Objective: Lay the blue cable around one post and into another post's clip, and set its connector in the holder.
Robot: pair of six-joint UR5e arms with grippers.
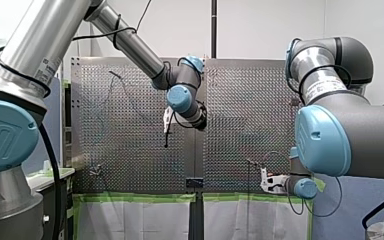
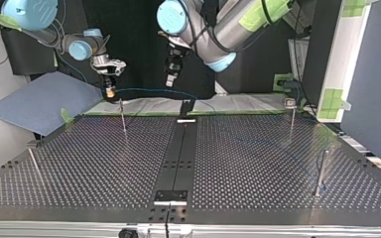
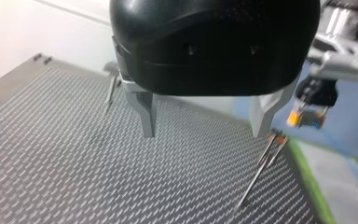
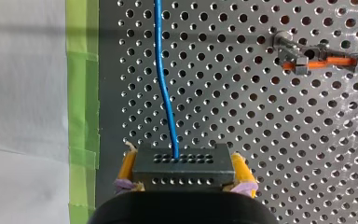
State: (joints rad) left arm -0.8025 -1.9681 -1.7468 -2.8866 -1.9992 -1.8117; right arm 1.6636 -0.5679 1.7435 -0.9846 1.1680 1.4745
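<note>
At the front view's middle, the left pincer point(image 1: 166, 136) is seen over the perforated bench point(image 1: 130, 150), and the right pincer point(image 1: 264, 181) is seen low at the bench's right side; how their jaws stand cannot be told there.

Across the bench, in the top view, the right pincer point(image 2: 110, 90) is found at the far left edge, just beside a thin post point(image 2: 123, 119). The blue cable point(image 2: 149, 90) is drawn from it toward a black fixture point(image 2: 186, 106) at the far middle. The left pincer point(image 2: 170, 79) is seen above that cable, apart from it.

From the left wrist, its metal fingers point(image 3: 145, 114) are shown spread wide, with nothing between them, and a clip-topped post point(image 3: 261, 165) is seen ahead.

From the right wrist, yellow pads point(image 4: 240, 170) are shown pressed on the black connector point(image 4: 182, 163). From this the cable is seen running ahead over the perforated bench, with an orange-clipped post point(image 4: 317, 61) off to one side.
</note>
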